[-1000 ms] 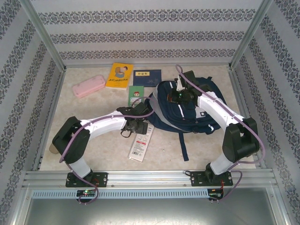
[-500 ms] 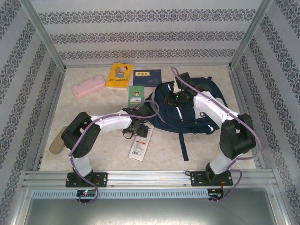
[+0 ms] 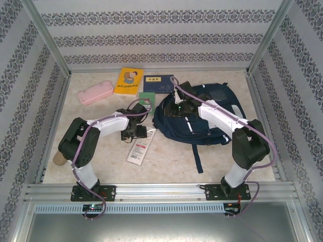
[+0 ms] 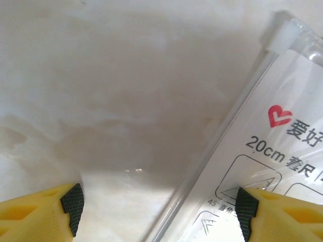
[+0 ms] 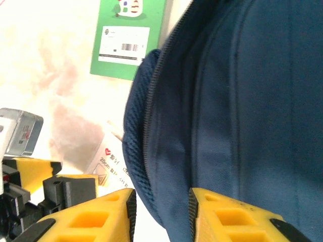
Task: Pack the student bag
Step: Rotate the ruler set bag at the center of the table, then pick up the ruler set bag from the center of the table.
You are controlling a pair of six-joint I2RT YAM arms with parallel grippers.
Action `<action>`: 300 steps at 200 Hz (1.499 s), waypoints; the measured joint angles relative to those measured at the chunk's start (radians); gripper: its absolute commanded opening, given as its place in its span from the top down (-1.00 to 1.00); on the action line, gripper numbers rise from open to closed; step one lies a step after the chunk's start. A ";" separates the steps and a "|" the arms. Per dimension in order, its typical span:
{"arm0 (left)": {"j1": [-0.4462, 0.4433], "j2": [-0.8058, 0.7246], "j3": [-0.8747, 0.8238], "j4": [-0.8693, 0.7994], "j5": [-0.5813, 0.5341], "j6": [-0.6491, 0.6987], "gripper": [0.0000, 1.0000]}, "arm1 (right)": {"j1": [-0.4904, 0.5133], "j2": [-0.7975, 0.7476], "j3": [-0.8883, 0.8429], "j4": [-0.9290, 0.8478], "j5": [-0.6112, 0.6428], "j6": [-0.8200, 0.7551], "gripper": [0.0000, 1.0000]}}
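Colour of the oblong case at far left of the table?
The case is pink; top external view shows it best.

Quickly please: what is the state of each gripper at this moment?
Left gripper: open, holding nothing, over the edge of the ruler pack.
Right gripper: partly open, rim of the student bag below its fingers, not clamped.
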 measured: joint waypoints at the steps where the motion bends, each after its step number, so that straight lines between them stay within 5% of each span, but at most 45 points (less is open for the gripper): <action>1: 0.000 -0.002 -0.002 0.001 0.001 0.000 -0.61 | 0.002 0.000 0.000 0.001 0.000 0.001 0.29; 100: 0.088 -0.183 -0.215 0.121 0.111 0.022 -0.59 | 0.263 0.196 -0.011 0.120 -0.031 0.125 0.41; 169: 0.128 -0.300 -0.366 0.293 0.173 -0.029 -0.36 | 0.276 0.256 -0.061 0.193 -0.061 0.195 0.50; 300: 0.138 -0.309 -0.405 0.375 0.256 -0.051 -0.04 | 0.309 0.338 -0.006 0.251 -0.103 0.251 0.65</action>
